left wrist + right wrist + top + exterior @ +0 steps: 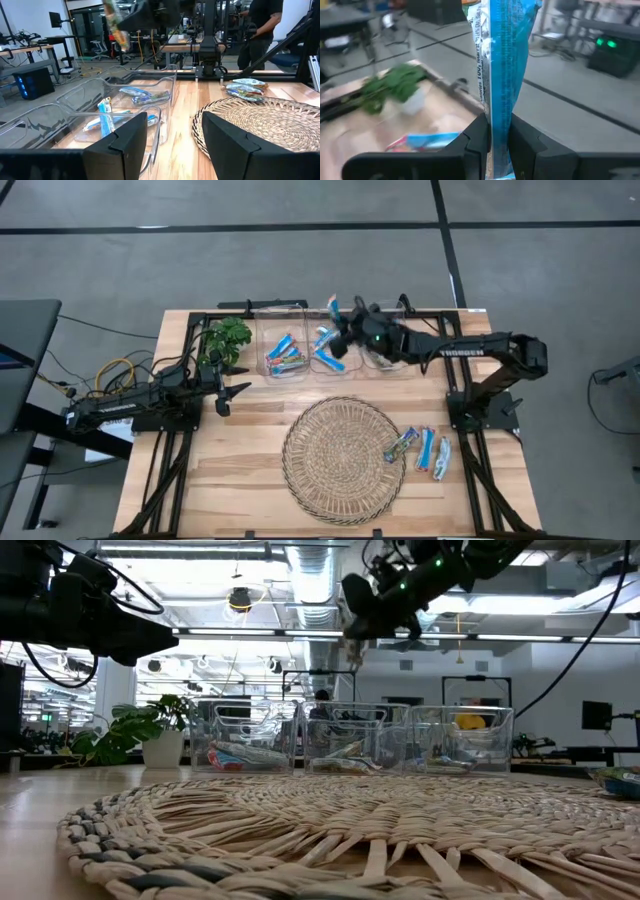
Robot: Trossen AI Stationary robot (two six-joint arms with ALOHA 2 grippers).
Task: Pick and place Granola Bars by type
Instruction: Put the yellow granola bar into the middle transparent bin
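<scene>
My right gripper (343, 330) is above the middle one of three clear bins (330, 362) at the table's far side, shut on a blue-and-white wrapped granola bar (502, 60). This bar also shows in the high view (334, 305) and in the left wrist view (116, 25). Other bars lie in the left bin (285, 358) and the middle bin (328, 345). Two more bars (427, 448) lie flat on the table right of the round woven mat (342, 460), and a third lies on the mat's right edge. My left gripper (235, 392) waits open at the table's left side. My right gripper pinches the bar between its two fingers (475, 142), which lie on the wrapper's flat faces at its lower part (501, 125). Most of the bar sticks out past the fingertips. It is lifted clear, above the bins, and in the low view it hangs below the gripper (352, 652).
A small potted plant (225, 340) stands left of the bins. The third, right-hand bin (385, 355) is under the right arm. Bare wood lies between the mat and the bins and on the table's left half. A person (260, 30) stands in the room beyond the table.
</scene>
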